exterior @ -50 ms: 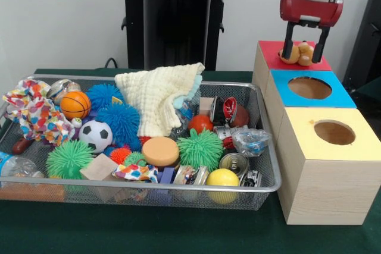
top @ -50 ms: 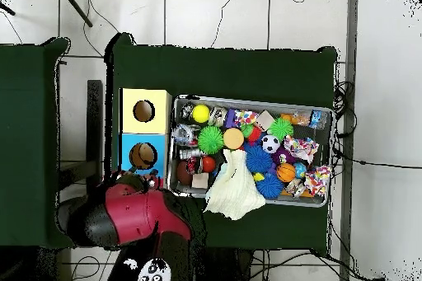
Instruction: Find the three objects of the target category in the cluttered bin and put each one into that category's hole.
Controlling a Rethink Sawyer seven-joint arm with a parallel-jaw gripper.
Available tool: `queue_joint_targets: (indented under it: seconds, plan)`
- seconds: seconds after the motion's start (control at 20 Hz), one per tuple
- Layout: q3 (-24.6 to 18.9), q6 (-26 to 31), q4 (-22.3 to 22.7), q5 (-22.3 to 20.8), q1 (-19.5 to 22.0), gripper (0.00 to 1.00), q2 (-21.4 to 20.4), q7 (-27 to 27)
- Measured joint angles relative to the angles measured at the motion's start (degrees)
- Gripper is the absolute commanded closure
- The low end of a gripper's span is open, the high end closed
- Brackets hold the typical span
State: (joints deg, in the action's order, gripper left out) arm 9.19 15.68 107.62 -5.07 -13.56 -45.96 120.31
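A cream cloth point(exterior @ -50 ms: 159, 96) is draping over the bin point(exterior @ -50 ms: 271, 176); the open gripper point(exterior @ -50 ms: 305, 53) is straddling a tan toy point(exterior @ -50 ms: 299, 53) on the red box point(exterior @ -50 ms: 272, 52).

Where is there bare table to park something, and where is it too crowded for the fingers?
Bare green cloth runs along the bin's near rim, and a narrow strip lies between the bin and the yellow box. Inside the bin everything is packed: balls, cans, and the cream cloth draped over its far rim.
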Motion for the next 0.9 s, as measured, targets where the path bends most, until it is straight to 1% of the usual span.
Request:
queue_joint_targets:
  seconds: [0.2, 0.3, 0.7, 0.9]
  plan:
    - [0.02, -1.44, 0.00, -0.27, 0.57, 0.00, 0.51, 0.00]
    - [0.02, -2.16, 0.01, -0.89, 1.53, 0.00, 0.97, 0.00]
    - [0.03, -2.28, 0.75, -2.12, 4.51, 0.00, 1.96, 0.00]
    - [0.03, -2.27, 1.22, -2.55, 4.75, 0.00, 1.97, 0.00]
